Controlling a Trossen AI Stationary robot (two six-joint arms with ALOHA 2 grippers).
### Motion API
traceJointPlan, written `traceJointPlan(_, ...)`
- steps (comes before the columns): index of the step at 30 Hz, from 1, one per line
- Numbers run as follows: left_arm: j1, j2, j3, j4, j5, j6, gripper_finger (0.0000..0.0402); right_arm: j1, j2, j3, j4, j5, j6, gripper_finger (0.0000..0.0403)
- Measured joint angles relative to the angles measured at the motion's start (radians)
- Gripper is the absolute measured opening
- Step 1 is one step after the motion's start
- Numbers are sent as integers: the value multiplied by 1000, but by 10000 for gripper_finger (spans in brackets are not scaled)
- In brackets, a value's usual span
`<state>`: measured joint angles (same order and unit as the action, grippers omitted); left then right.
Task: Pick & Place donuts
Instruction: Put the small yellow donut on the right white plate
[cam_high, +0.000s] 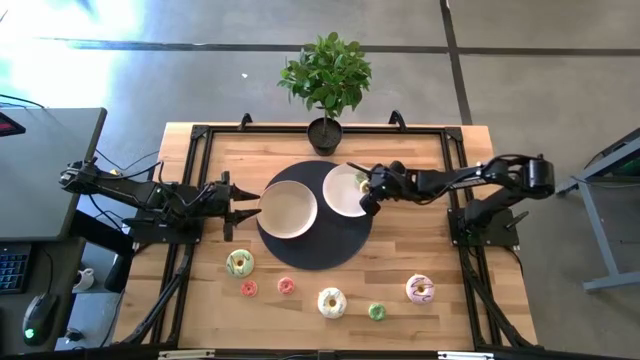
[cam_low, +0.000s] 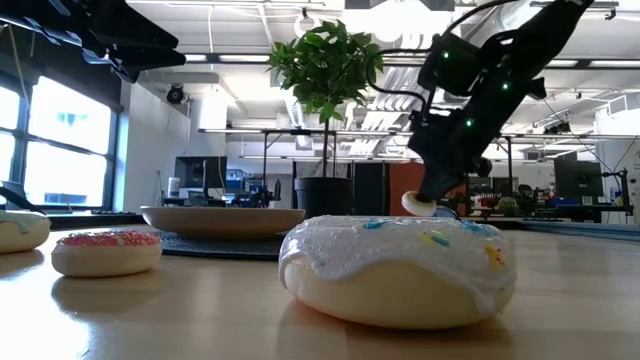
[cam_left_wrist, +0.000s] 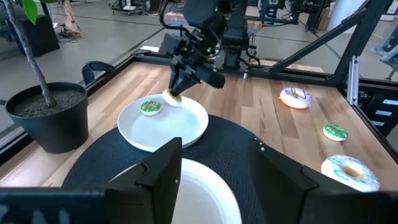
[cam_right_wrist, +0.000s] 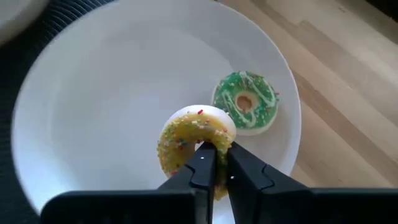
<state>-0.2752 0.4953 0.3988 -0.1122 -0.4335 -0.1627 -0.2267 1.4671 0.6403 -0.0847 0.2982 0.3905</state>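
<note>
The right gripper (cam_right_wrist: 214, 163) pinches a yellow-iced donut (cam_right_wrist: 189, 144) by its rim above the right-hand white plate (cam_right_wrist: 93, 118), near the table's far edge, presumably to drop it beside the green donut (cam_right_wrist: 245, 102), while the left gripper (cam_left_wrist: 214, 171) waits open over the neighbouring plate (cam_high: 290, 208)

yellow donut (cam_right_wrist: 194, 143): tiny, sprinkled, tilted on edge, pinched in my right fingers, above right plate (cam_right_wrist: 93, 124)
green tiny (cam_right_wrist: 245, 102): flat on same plate
on table, front row: green-iced (cam_high: 239, 263), pink (cam_high: 249, 288), pink (cam_high: 286, 286), cream (cam_high: 331, 301), small green (cam_high: 376, 312), pink/white (cam_high: 420, 290); all flat, apart
</note>
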Motion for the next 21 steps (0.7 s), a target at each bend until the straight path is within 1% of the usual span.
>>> traceJointPlan(3, 0, 0, 0, -3, 0, 0, 179, -5, 1, 0, 1, -34, -5, 34)
traceJointPlan(7, 0, 0, 0, -3, 0, 0, 179, -5, 1, 0, -12, -47, -7, 48)
traceJointPlan(17, 0, 0, 0, -3, 0, 0, 179, -5, 1, 0, -48, -78, -15, 115)
traceJointPlan(21, 0, 0, 0, -2, -1, -3, 179, -5, 1, 25, -71, -178, 6, 135)
